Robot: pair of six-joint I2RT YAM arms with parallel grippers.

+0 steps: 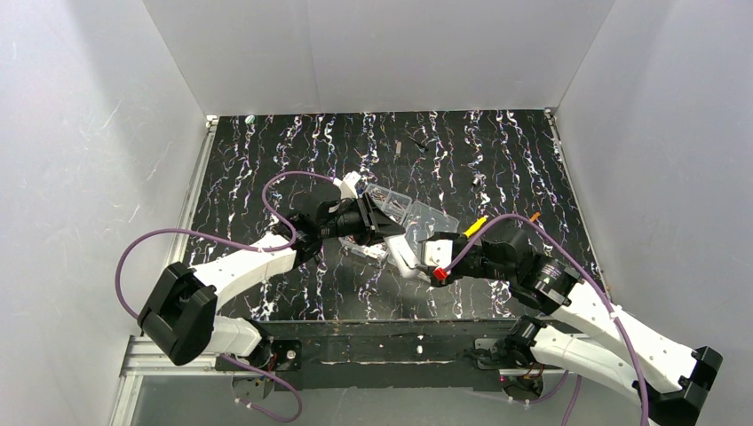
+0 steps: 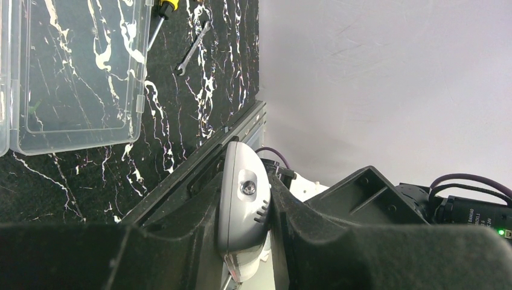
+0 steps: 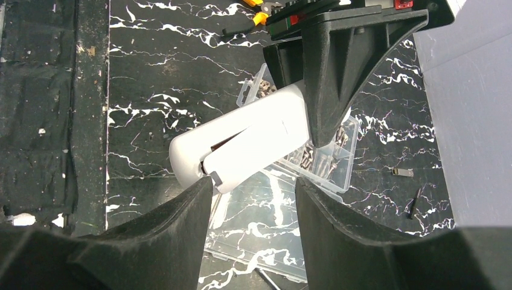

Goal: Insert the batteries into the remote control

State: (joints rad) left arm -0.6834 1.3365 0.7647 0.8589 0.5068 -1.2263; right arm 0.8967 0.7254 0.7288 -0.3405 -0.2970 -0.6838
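Left hand [image 2: 246,211] is clamping the remote control [image 3: 241,145] aloft over the middle of the counter [image 1: 266,177], toward the near edge, steadying it. Right hand [image 3: 253,187] is hovering, spread wide, at its free end, probably to work its back open. No batteries are showing.

Count: 1 remote [image 3: 241,145], 1 clear box [image 2: 78,78], 1 screwdriver [image 2: 158,21], 1 sm. wrench [image 2: 193,53].

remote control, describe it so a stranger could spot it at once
On the black marbled table, look near the middle, by the clear box. The remote control is the slim rounded bar clamped in the left gripper: opaque white, unlike the see-through box beside it.
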